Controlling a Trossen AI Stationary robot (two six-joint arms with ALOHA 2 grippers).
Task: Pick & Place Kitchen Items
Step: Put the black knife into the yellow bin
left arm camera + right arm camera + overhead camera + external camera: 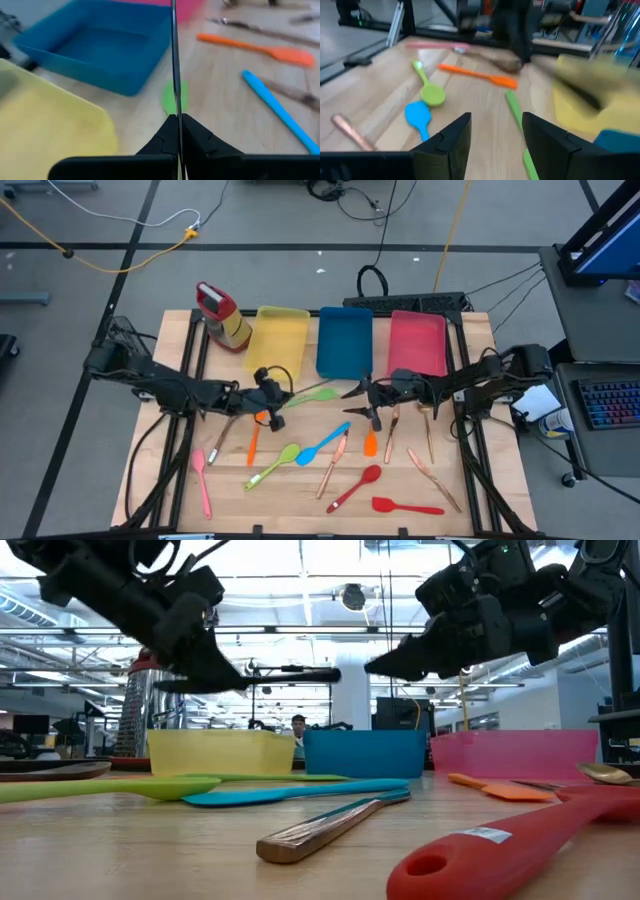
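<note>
While you look down on the pale wooden slatted counter [300, 490], you see three shallow rectangular plastic trays in a row at its far side: yellow [279, 336], blue [345, 340], pink [417, 343]. Beside the yellow tray stands a shiny metal grater with a red top and base [222, 315].

Your left gripper [272, 402] hangs above the counter just in front of the yellow tray, its fingers [165, 140] pressed tight on a thin dark metal utensil [175, 60] whose narrow edge runs straight out from between them; in the low view it sticks out level in the air. Your right gripper [362, 393] hovers in front of the blue tray, fingers [451, 137] spread apart and holding nothing.

Between the two grippers a long green plastic spatula [305, 394] lies flat, and it also sits under the left gripper's metal piece in the left wrist view. Nearer you, scattered loose and flat: a light-blue plastic spoon [322, 445], a lime-green plastic spoon [272, 465], a slim orange plastic spatula [252, 444], a pink plastic spoon [202, 480], a glossy red plastic spoon, a red plastic spatula, and copper-toned slim metal pieces [332, 467].
</note>
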